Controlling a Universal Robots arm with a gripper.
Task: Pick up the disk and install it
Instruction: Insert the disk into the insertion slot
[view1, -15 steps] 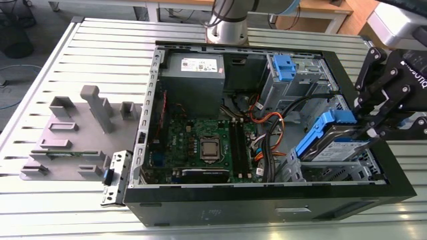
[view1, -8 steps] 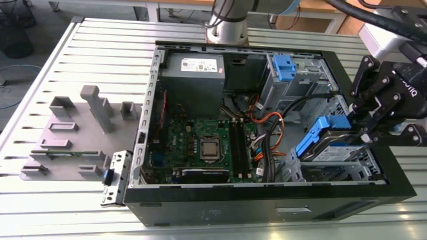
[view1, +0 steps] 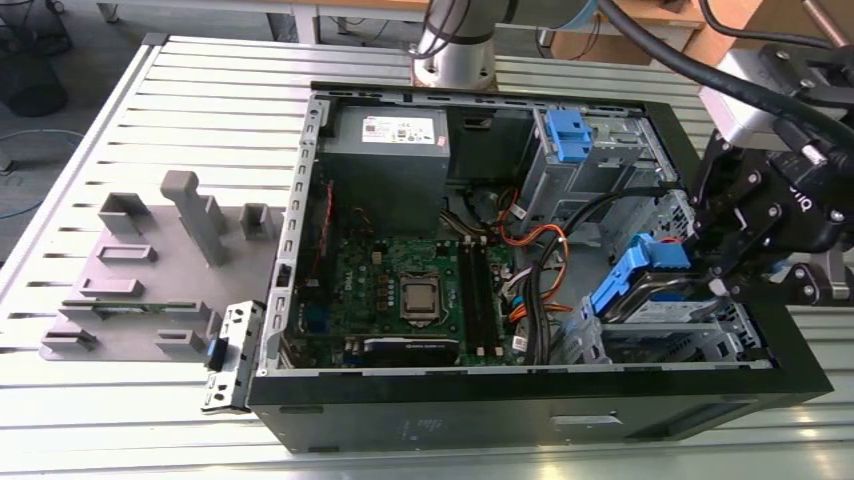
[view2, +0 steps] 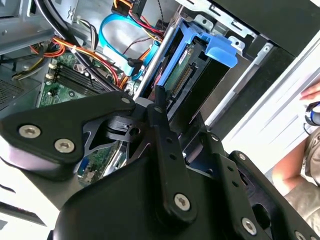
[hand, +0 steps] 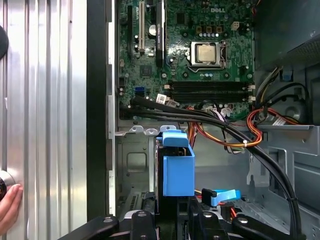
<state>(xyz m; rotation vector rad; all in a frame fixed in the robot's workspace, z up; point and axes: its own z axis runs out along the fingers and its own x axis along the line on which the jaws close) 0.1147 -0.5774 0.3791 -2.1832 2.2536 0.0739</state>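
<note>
The disk (view1: 650, 297), silver with blue side rails and a blue handle tab, stands tilted on edge in the drive cage (view1: 721, 345) at the near corner of the open computer case, on the exterior view's right. My gripper (view1: 697, 268) is at the disk's raised end. In the first wrist view the blue rail of the disk (hand: 178, 170) rises between the black fingers of the gripper (hand: 176, 212), which is shut on the disk. In the second wrist view one finger (view2: 160, 102) lies against the connector end of the disk (view2: 192, 65).
The case (view1: 534, 420) holds a motherboard (view1: 400, 290), a grey power-supply box (view1: 387, 140), a blue bracket (view1: 567, 135) in the far bay and loose cables (view1: 534, 260) beside the cage. A grey fixture (view1: 147, 270) lies on the slatted table. A person's hand (hand: 7, 207) rests nearby.
</note>
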